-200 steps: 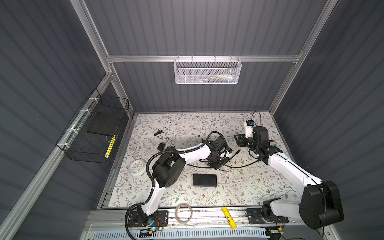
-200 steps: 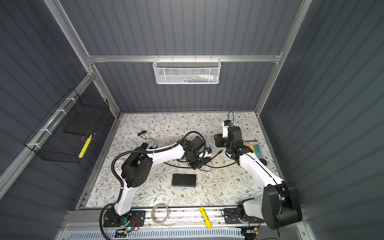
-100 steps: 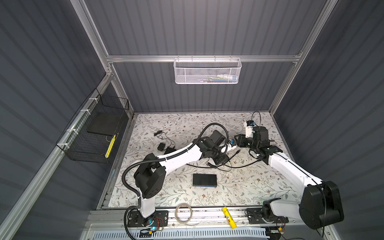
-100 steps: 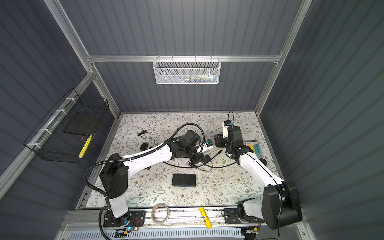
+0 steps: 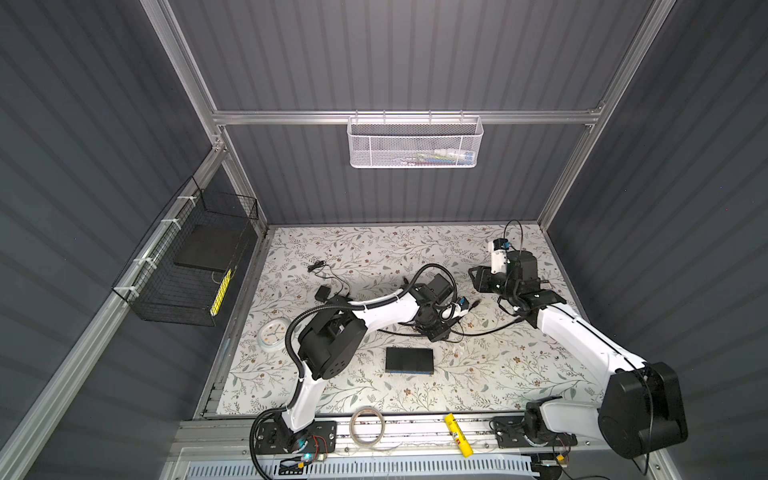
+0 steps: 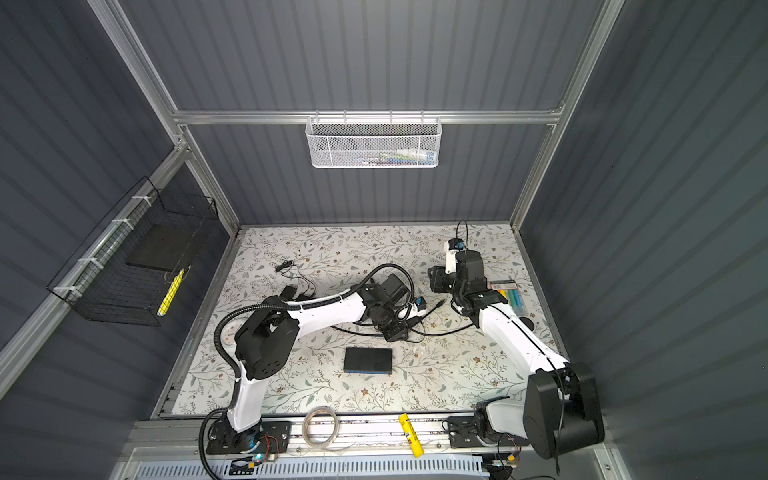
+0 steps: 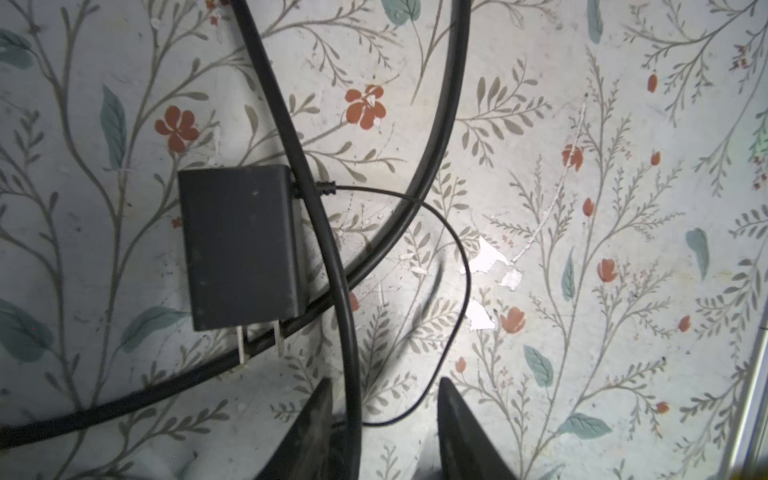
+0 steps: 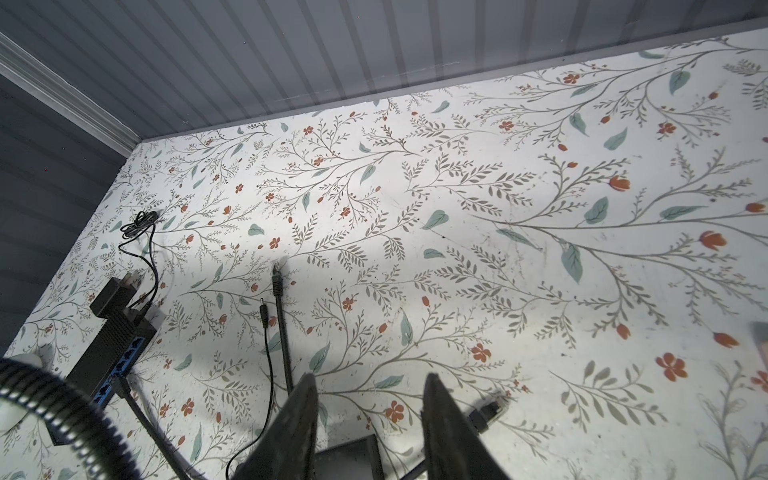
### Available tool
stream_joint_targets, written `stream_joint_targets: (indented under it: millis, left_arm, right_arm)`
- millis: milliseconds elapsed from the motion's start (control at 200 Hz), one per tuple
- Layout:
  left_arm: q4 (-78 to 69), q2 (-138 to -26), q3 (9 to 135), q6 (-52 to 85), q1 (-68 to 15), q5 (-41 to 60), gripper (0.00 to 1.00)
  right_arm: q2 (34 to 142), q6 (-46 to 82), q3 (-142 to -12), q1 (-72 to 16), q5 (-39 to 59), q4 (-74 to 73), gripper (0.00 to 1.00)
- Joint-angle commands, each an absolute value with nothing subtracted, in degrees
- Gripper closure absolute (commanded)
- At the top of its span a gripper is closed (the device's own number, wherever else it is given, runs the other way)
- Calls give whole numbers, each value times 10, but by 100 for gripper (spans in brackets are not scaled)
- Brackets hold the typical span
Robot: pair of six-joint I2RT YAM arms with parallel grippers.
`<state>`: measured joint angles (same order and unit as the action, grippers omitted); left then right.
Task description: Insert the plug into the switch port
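Switch (image 5: 409,360) right of clock (image 5: 274,334), tape (image 5: 353,428) in front

1. The table cover (image 7: 582,124) is a matt printed sheet, scuffed, with small torn patches showing white.
2. The power adapter (image 7: 241,245) is matt black plastic; its prongs (image 7: 277,337) are bare metal.
3. The thick cable (image 7: 286,124) has a smooth black sheath with a faint sheen.
4. The switch (image 5: 409,359) has a matt black top.
5. The far mesh basket (image 5: 411,145) is white-coated perforated metal; the left wire basket (image 5: 174,286) is black wire.
6. The frame rail (image 5: 291,117) is satin metal; the wall panels (image 5: 415,54) are ribbed, matt grey.
7. The left arm's shell (image 5: 386,311) is glossy white plastic.
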<state>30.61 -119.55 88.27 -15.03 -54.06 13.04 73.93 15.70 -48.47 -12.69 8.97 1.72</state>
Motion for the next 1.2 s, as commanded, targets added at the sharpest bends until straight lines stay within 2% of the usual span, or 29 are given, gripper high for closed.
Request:
stream_joint_targets:
  millis: [0, 385, 595, 710, 1001, 1196]
  left_arm:
    - [324, -1207, 902, -151, -541, 116, 61]
    - [318, -1225, 906, -142, -541, 81, 69]
    - [316, -1216, 904, -142, -541, 80, 87]
    - [309, -1200, 899, -143, -541, 93, 93]
    - [262, -1103, 874, -139, -529, 98, 97]
    - [183, -1053, 830, -59, -425, 80, 96]
  right_arm:
    - [741, 164, -475, -126, 91, 11, 58]
    - [746, 168, -470, -126, 97, 3, 58]
    - [743, 168, -469, -126, 91, 4, 58]
    - [741, 168, -471, -126, 90, 5, 58]
    - [729, 167, -472, -126, 83, 12, 58]
    - [735, 155, -481, -134, 102, 14, 60]
